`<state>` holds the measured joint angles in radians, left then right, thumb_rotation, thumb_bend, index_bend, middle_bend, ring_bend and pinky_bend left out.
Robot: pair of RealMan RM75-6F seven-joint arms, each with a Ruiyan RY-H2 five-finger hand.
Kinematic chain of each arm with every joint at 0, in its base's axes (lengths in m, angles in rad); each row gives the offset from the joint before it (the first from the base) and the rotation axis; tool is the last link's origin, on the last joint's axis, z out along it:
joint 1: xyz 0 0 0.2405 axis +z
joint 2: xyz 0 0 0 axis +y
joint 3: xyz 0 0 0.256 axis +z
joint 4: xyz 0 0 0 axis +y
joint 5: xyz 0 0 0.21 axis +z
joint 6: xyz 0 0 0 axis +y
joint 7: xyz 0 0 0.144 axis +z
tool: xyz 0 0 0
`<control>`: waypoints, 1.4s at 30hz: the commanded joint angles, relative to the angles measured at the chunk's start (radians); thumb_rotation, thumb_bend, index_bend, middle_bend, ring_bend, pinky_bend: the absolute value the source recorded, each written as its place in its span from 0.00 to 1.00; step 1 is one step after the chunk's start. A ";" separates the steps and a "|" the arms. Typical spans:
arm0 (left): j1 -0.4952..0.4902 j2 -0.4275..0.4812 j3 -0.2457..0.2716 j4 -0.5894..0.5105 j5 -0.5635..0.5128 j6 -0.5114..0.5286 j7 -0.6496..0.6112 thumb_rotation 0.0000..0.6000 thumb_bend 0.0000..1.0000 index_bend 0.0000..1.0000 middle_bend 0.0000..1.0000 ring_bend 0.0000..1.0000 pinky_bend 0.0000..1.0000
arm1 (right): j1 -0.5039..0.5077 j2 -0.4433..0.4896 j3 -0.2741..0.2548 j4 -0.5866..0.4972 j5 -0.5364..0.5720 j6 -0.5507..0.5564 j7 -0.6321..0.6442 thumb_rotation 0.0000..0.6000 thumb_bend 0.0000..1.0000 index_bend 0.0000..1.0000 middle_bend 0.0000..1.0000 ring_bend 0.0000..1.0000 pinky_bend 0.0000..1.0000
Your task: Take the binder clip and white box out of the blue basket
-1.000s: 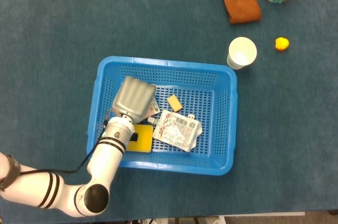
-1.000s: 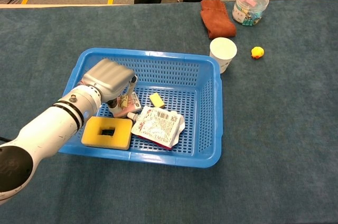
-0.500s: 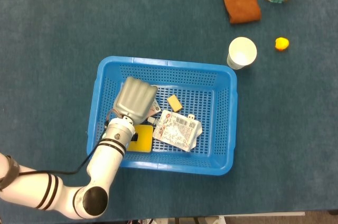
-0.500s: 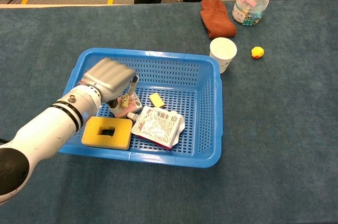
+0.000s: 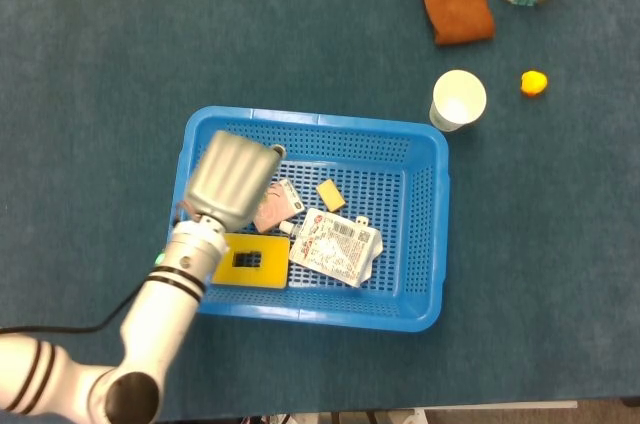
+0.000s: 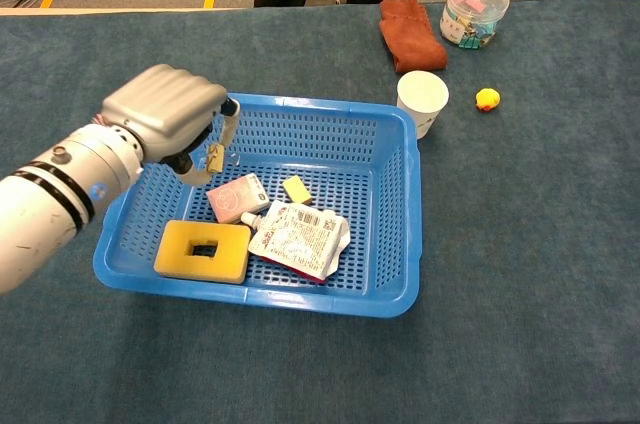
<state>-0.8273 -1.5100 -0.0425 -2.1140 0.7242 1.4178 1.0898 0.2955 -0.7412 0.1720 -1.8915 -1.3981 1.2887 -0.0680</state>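
Change: your left hand (image 6: 165, 114), which a second ago was down among the things in the blue basket (image 6: 330, 120), now rides above the basket's rim at about 10 o'clock, and a small yellowish binder clip (image 6: 214, 155) has come up with it
Meaning for the task: the clip appears clear of the basket floor, so the first of the two removals looks about half done; you would judge that it needs carrying out past the rim at 9 o'clock and setting on the blue table (image 6: 520, 244)
Fingers: curled in together, the clip pinched beneath them and hanging just under the hand in the chest view; the head view hides the grip under the back of the hand (image 5: 232, 177)
Clip position: above the basket's 10 o'clock corner, touching nothing but the fingers as far as the chest view shows
White box: the small pinkish-white box (image 6: 237, 197) lies on the basket floor near centre, touching the crumpled white packet (image 6: 300, 239) at its 4 o'clock and just beside the yellow sponge (image 6: 202, 251) at its 7 o'clock; it is not yet removed
Right hand: not seen in either view
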 commanded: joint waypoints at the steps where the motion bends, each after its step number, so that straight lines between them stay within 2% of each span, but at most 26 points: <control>1: 0.029 0.074 -0.003 -0.060 0.032 0.031 -0.043 1.00 0.19 0.54 0.85 0.80 0.90 | 0.002 -0.002 0.000 0.000 0.000 -0.003 -0.002 1.00 0.26 0.35 0.26 0.10 0.13; 9: 0.086 0.202 -0.020 -0.093 0.065 0.072 -0.138 1.00 0.19 0.54 0.85 0.80 0.90 | 0.008 -0.006 0.001 -0.003 0.002 -0.010 -0.009 1.00 0.26 0.35 0.26 0.10 0.13; 17: 0.114 0.258 -0.038 -0.006 0.038 0.065 -0.177 1.00 0.19 0.54 0.85 0.80 0.90 | 0.007 -0.001 0.002 -0.017 0.010 -0.009 -0.024 1.00 0.26 0.35 0.26 0.11 0.13; 23: 0.121 0.255 -0.011 0.096 0.011 0.024 -0.156 1.00 0.19 0.53 0.83 0.80 0.90 | 0.007 -0.001 0.002 -0.027 0.018 -0.009 -0.040 1.00 0.26 0.35 0.26 0.11 0.13; 35: 0.114 0.244 -0.012 0.223 -0.096 -0.092 -0.151 1.00 0.19 0.49 0.80 0.78 0.89 | 0.013 -0.007 0.005 -0.046 0.041 -0.013 -0.079 1.00 0.26 0.35 0.26 0.11 0.13; 39: 0.107 0.234 -0.008 0.247 -0.134 -0.126 -0.140 1.00 0.19 0.43 0.77 0.77 0.88 | 0.016 -0.009 0.007 -0.047 0.052 -0.017 -0.089 1.00 0.26 0.35 0.26 0.11 0.13; 42: 0.101 0.228 -0.009 0.256 -0.146 -0.134 -0.132 1.00 0.18 0.32 0.75 0.76 0.88 | 0.021 -0.011 0.009 -0.046 0.059 -0.022 -0.095 1.00 0.26 0.35 0.26 0.11 0.14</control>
<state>-0.7255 -1.2808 -0.0511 -1.8594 0.5793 1.2848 0.9565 0.3160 -0.7523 0.1811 -1.9379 -1.3395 1.2676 -0.1622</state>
